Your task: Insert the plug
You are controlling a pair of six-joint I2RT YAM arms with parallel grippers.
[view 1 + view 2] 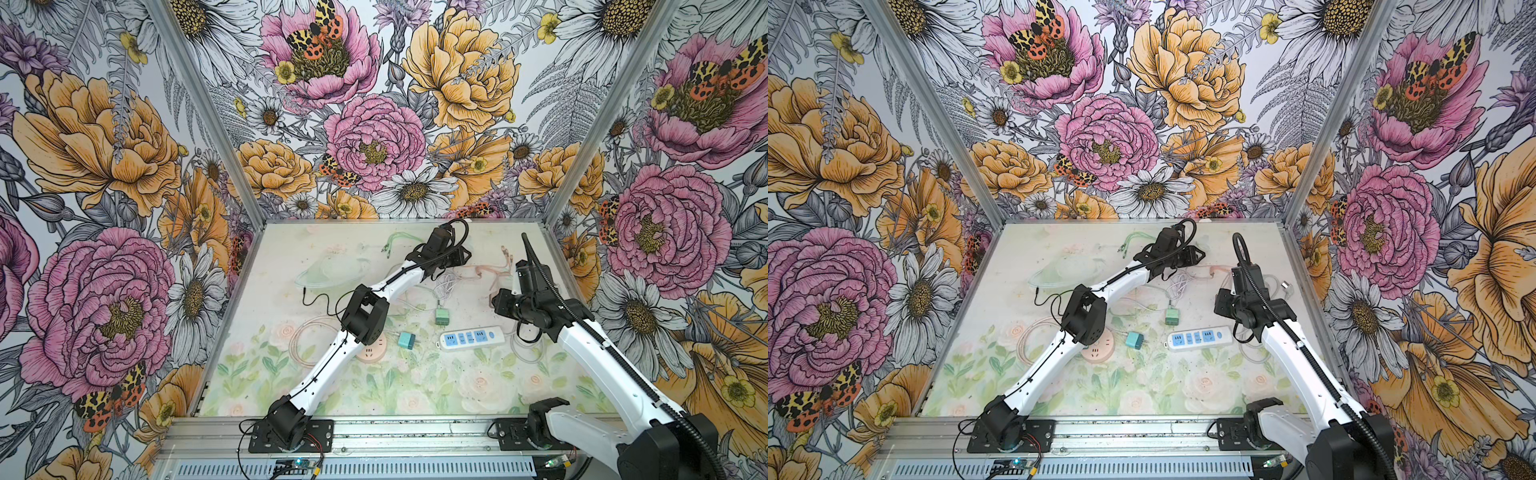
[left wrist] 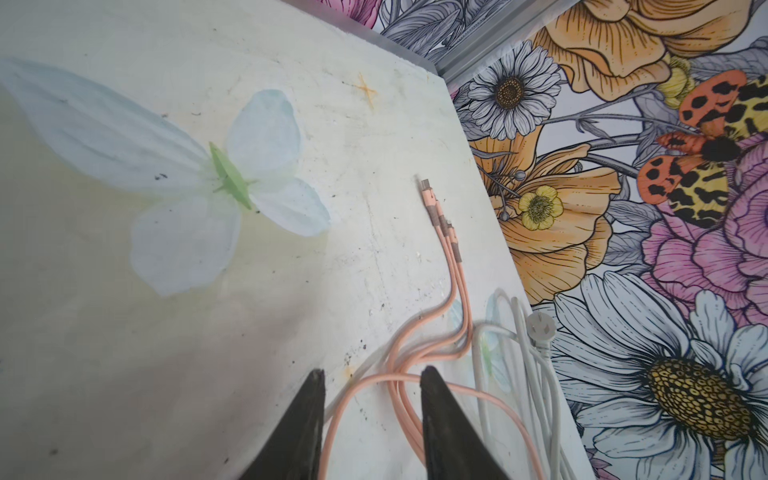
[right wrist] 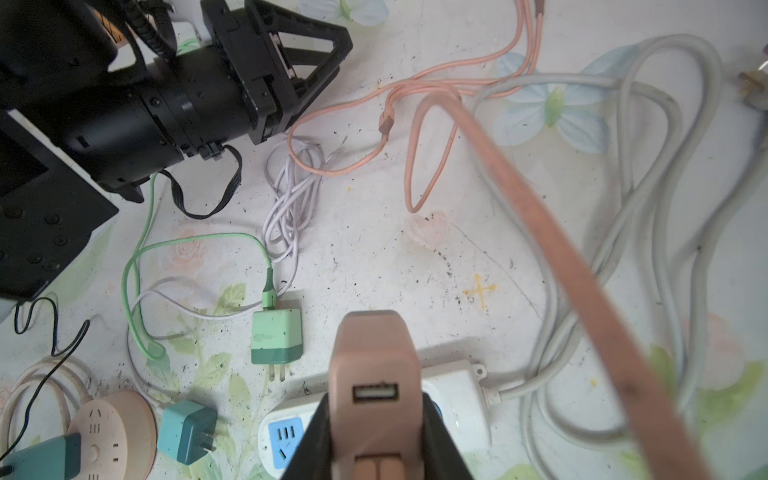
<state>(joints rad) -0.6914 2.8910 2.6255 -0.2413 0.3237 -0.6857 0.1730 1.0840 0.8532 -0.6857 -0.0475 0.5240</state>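
My right gripper (image 3: 376, 399) is shut on a pink charger plug (image 3: 374, 353), with its USB port facing the wrist camera. It hangs just above the right end of the white power strip (image 1: 471, 338) (image 3: 453, 386), whose blue sockets (image 3: 286, 436) face up. At the back of the table my left gripper (image 2: 372, 371) (image 1: 465, 255) stands open. A pink multi-head cable (image 2: 453, 291) lies on the table between and beyond its fingers, gripped by neither. In the right wrist view a blurred stretch of pink cable (image 3: 582, 270) crosses close to the camera.
A light green adapter (image 1: 441, 316) with a green cable, a teal adapter (image 1: 406, 340) and a round pink socket (image 1: 372, 353) lie left of the strip. The strip's thick grey cord (image 3: 665, 166) coils at the right, and its white plug (image 2: 540, 330) lies by the right wall. A thin white cable (image 3: 291, 195) is bundled mid-table.
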